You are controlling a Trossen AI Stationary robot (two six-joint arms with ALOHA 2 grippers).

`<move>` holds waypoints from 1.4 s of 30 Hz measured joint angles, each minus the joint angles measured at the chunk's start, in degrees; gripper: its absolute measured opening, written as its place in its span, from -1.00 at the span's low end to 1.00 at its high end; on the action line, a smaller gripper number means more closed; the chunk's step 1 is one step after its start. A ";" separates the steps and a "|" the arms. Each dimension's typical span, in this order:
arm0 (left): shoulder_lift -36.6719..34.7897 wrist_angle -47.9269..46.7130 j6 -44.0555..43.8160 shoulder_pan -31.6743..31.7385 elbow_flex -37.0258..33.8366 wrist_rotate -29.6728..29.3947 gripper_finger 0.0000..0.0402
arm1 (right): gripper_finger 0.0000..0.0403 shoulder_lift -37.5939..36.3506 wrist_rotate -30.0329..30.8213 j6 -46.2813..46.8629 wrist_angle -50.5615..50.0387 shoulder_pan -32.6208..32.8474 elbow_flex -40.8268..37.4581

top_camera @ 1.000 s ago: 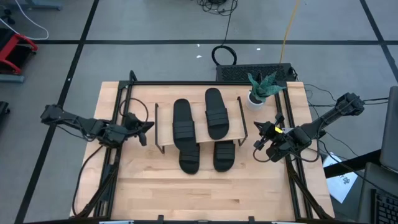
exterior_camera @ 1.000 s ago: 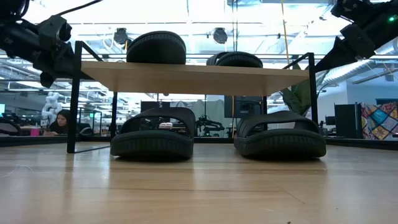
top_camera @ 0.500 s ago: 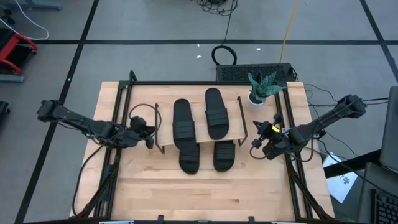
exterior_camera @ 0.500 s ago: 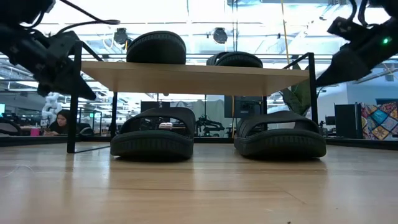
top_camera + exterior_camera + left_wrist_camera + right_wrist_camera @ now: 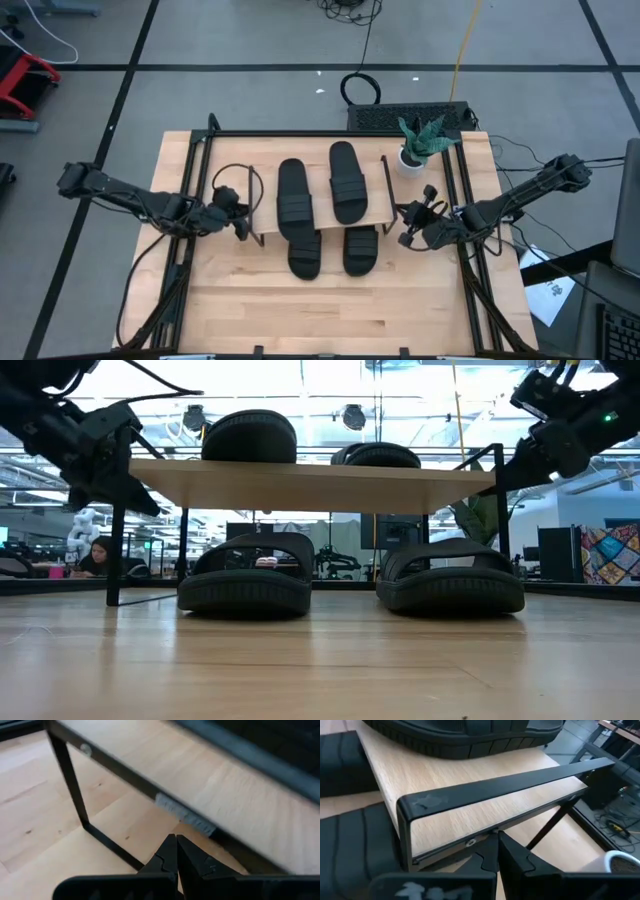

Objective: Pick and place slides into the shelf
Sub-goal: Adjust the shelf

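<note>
We see the left claw at the shelf's left end, clenched with nothing between its fingers, its tip just beside the dark metal frame there; in the left wrist view the two fingers meet in front of the light wood board. On the shelf's top board lie two black slides: the left slide and, a little farther back, the right slide. Two more rest on the surface under the shelf's front edge, toes poking forward: the lower left slide and the lower right slide; from table height both sit between the shelf's thin legs, beneath the board. At the shelf's right end we find the right claw, likewise clenched and holding nothing, its tip near the frame's corner; its wrist view shows the fingers closed just below the board's edge. Behind that claw, near the surface's back corner, stands a small potted plant in a white pot.
</note>
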 joint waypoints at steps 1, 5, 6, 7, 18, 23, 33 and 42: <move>0.02 -0.73 0.32 0.45 0.68 0.53 -1.00 | -1.00 0.00 -0.28 0.03 0.31 0.05 0.00; 0.21 -3.86 1.33 1.93 3.04 2.54 -1.00 | -1.00 0.00 -2.95 0.34 0.94 0.10 0.00; 0.52 -4.26 1.41 2.25 3.40 2.98 -1.00 | -1.00 0.00 -3.17 0.36 1.16 0.12 0.00; 0.81 -4.25 1.46 2.59 3.49 3.53 -1.00 | -1.00 0.00 -3.29 0.30 1.37 0.19 -0.02; 10.01 1.41 2.94 5.21 3.86 11.89 -1.00 | -1.00 -0.02 -1.39 0.40 1.06 2.18 -0.22; 12.05 -1.02 4.40 5.57 6.27 11.88 -1.00 | -1.00 -0.07 -1.09 1.03 0.36 4.45 -0.20; 14.43 -6.68 4.06 5.99 9.66 9.56 -1.00 | -1.00 0.00 -2.05 3.15 0.96 8.76 -0.09; 17.99 -5.21 2.66 5.69 10.30 9.71 -1.00 | -1.00 0.00 1.04 5.14 -1.16 10.50 -0.09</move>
